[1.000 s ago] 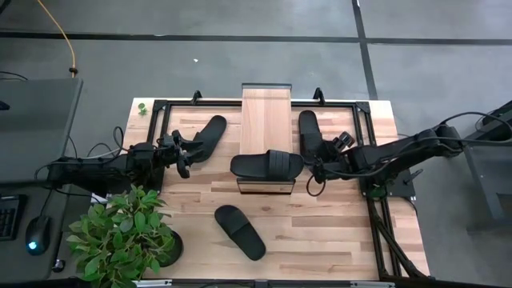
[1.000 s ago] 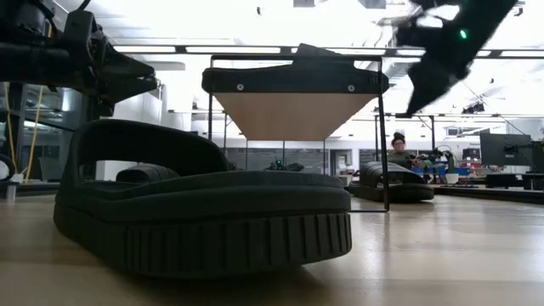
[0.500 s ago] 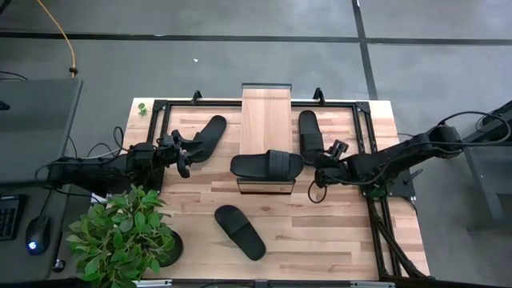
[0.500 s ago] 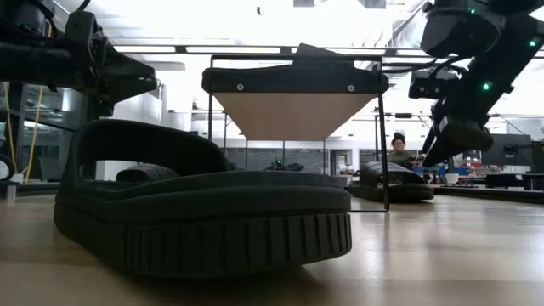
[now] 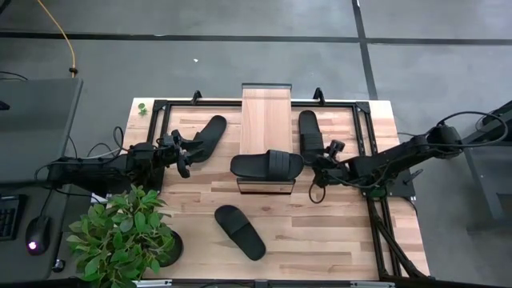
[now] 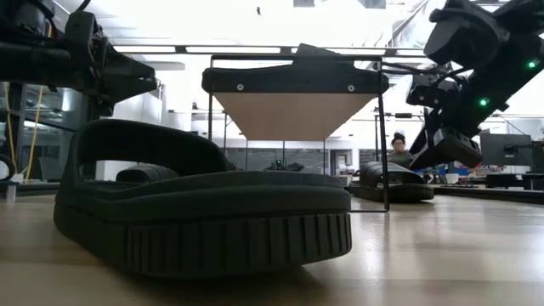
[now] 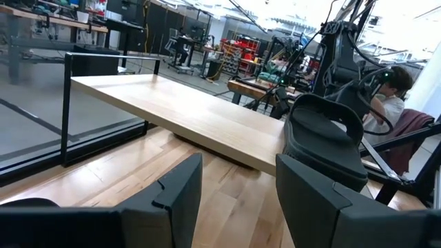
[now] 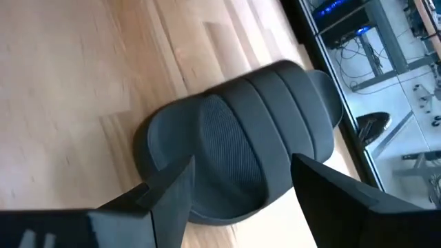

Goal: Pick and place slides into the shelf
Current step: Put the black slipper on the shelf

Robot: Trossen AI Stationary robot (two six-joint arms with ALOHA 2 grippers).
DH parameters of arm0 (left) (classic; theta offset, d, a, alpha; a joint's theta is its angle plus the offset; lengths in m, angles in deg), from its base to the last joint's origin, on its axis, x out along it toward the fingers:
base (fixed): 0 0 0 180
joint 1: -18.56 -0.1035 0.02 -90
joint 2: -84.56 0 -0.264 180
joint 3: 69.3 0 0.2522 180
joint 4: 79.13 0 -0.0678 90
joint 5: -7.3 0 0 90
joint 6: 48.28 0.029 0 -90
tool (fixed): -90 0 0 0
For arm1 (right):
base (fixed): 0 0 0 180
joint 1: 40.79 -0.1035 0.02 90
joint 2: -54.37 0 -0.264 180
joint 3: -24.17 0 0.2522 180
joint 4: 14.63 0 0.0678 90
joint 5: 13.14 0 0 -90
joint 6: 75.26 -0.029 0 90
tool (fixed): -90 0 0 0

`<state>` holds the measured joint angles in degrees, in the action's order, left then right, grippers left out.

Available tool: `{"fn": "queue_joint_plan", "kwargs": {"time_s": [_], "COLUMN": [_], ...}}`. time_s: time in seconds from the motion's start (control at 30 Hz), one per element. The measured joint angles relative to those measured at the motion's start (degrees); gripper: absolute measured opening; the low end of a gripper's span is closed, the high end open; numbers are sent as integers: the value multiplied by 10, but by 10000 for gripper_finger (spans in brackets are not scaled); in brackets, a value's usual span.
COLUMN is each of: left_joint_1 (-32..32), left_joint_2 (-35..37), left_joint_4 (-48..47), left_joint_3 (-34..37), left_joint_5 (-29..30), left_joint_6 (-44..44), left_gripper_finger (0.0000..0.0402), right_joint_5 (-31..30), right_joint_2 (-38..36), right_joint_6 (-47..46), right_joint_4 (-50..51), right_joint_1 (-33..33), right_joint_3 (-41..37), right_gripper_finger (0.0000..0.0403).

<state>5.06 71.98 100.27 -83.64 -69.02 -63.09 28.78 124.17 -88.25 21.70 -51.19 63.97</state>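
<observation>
From above, we note the shelf (image 5: 266, 128) standing at mid-table, its plank top running toward the far edge. One slide (image 5: 267, 166) lies crosswise on its near end. A second slide (image 5: 206, 138) lies on the table (image 5: 320, 232) left of the shelf, a third (image 5: 309, 134) right of it, and a fourth (image 5: 239, 231) nearer the front edge. The left gripper (image 5: 181, 154) sits just beside the near end of the left-hand slide. The right gripper (image 5: 324, 162) sits at the near end of the right-hand slide. A potted plant (image 5: 124, 237) occupies the front left corner.

At table level, we see the front slide (image 6: 204, 208) filling the foreground, the shelf (image 6: 293, 81) behind it, and the right gripper (image 6: 450, 144) hanging just above the right-hand slide (image 6: 391, 185).

From the left wrist, we find the fingers (image 7: 179, 189) apart with nothing between them; beyond lie the shelf plank (image 7: 179, 110) and the slide upon it (image 7: 324, 141).

From the right wrist, we find the fingers (image 8: 169, 189) spread wide and empty, with a slide (image 8: 241, 148) below them on the table, not gripped.
</observation>
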Motion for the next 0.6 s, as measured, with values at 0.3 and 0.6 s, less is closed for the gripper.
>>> {"fn": "queue_joint_plan", "kwargs": {"time_s": [0.3, 0.6], "left_joint_1": [0, 0], "left_joint_2": [0, 0], "left_joint_4": [0, 0], "left_joint_3": [0, 0], "left_joint_5": [7, 6], "left_joint_6": [0, 0], "left_gripper_finger": [168, 168], "right_joint_5": [-12, 22], "right_joint_2": [0, 0], "right_joint_6": [-30, -28], "right_joint_4": [-6, -11], "right_joint_1": [42, 73], "right_joint_3": [-8, -8], "right_gripper_finger": [233, 233]}}
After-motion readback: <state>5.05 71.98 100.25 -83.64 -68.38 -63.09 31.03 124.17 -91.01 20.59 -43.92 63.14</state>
